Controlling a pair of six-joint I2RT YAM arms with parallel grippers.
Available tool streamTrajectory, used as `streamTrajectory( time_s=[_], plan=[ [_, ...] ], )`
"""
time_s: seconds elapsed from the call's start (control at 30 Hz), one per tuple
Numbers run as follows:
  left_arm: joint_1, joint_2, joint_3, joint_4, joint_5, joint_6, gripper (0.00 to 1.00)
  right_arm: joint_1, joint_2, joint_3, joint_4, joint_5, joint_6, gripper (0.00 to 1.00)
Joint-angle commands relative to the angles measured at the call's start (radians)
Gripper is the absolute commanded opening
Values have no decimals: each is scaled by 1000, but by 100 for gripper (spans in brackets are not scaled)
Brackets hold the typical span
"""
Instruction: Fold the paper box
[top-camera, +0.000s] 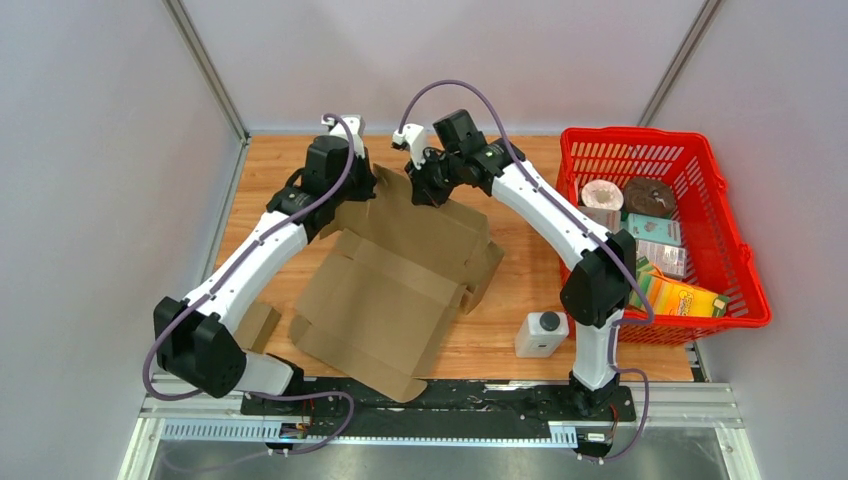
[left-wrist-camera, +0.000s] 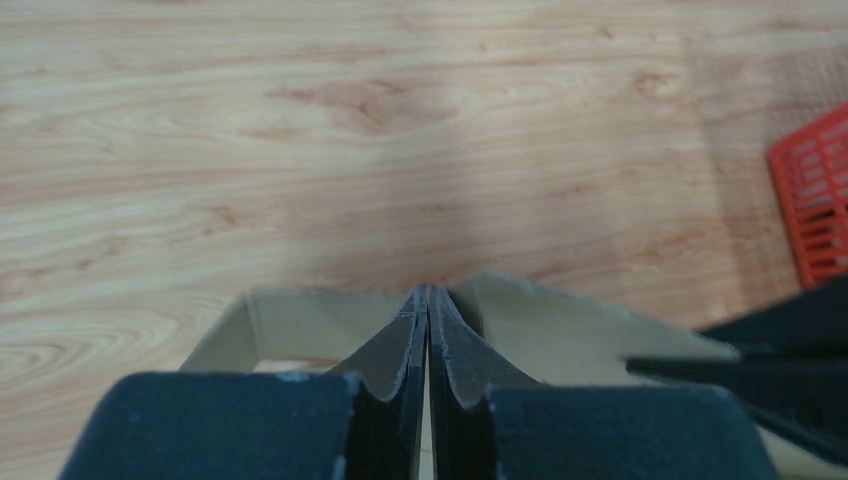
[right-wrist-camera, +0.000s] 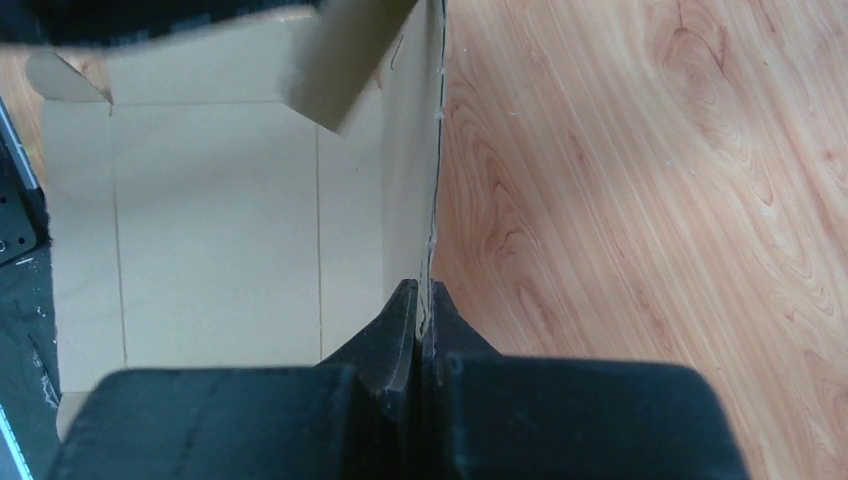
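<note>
Brown cardboard makes up the paper box, which lies opened out and mostly flat in the middle of the wooden table. Its near flaps reach almost to the arm bases, and its far edge is lifted off the wood.

Both arms meet at that far edge. The left arm runs from its base at the near left corner diagonally up the box's left side, with the elbow low and the wrist bent inward over the far left corner. The left gripper has its fingers drawn almost together, only a thin slit between them. Cardboard panels spread away on both sides of the tips, so it appears to pinch a fold of the box.

The right arm rises from its base near the table's front, bends at a raised elbow, and stretches leftward to the far edge. The right gripper is clamped tight on a raised cardboard wall, whose thin edge runs straight in between its tips.

A white bottle with a dark cap stands just beside the right arm's base. A red basket of packaged goods sits at the table's right side, well apart from the box.
</note>
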Motion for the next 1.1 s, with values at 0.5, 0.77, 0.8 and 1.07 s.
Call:
streamTrajectory(
  time_s=[0.5, 0.77, 0.8, 1.07],
  plan=[
    [-8, -150, -230, 20, 2, -47, 28, -4, -108, -62, 36, 41, -22, 0],
    [99, -154, -400, 7, -50, -99, 24, -21, -116, -88, 19, 0, -43, 0],
    [99, -125, -391, 9, -84, -102, 23, -22, -116, -87, 17, -7, -42, 0],
    [98, 111, -191, -118, -162, -95, 28, -30, -127, -83, 42, -59, -29, 0]
  ],
)
